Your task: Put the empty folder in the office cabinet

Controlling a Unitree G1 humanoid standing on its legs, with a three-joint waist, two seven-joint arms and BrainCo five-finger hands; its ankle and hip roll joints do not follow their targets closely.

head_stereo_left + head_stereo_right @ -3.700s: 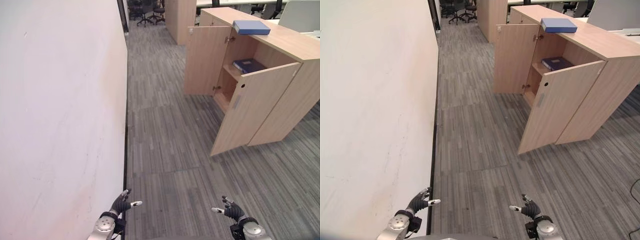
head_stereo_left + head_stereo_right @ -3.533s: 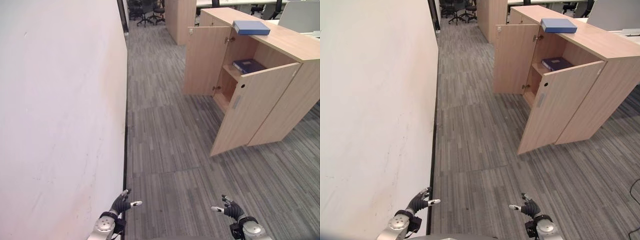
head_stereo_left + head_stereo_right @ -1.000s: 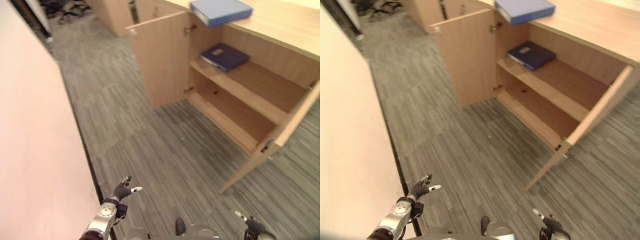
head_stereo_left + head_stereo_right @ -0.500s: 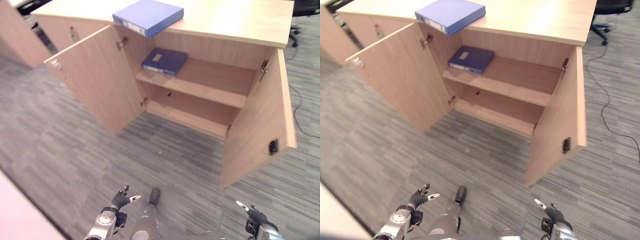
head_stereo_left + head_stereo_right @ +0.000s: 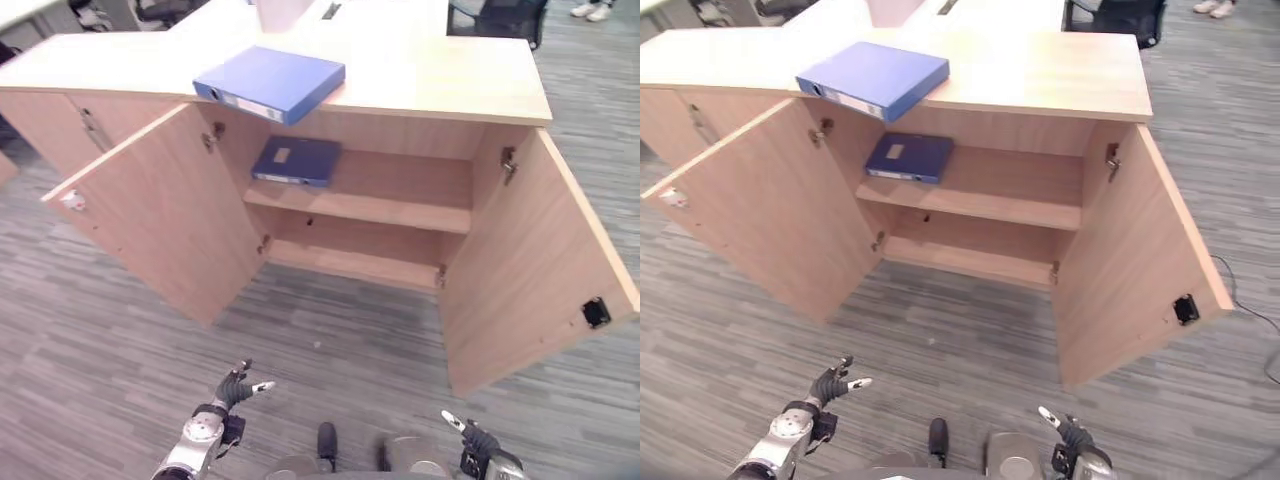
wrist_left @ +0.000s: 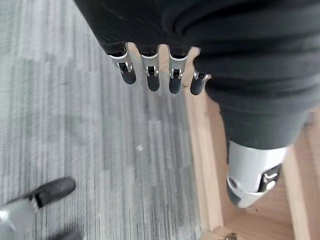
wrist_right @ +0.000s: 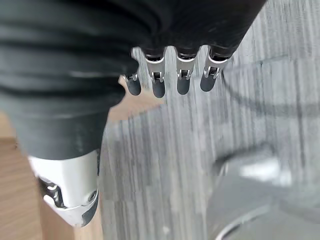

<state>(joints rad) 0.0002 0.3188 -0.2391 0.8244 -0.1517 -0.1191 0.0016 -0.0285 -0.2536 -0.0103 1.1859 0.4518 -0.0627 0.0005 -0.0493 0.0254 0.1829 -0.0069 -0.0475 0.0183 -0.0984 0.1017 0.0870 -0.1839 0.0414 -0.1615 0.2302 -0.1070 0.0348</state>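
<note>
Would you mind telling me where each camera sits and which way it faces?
Left eye view: head camera, looking down at the open cabinet, a folder on top; left hand low.
Right eye view: same head, slightly aside; shares the cabinet, the folder, the shelf folder and right hand.
Left wrist view: along the left hand's relaxed fingers at carpet and cabinet wood.
Right wrist view: along the right hand's fingers at carpet.
</note>
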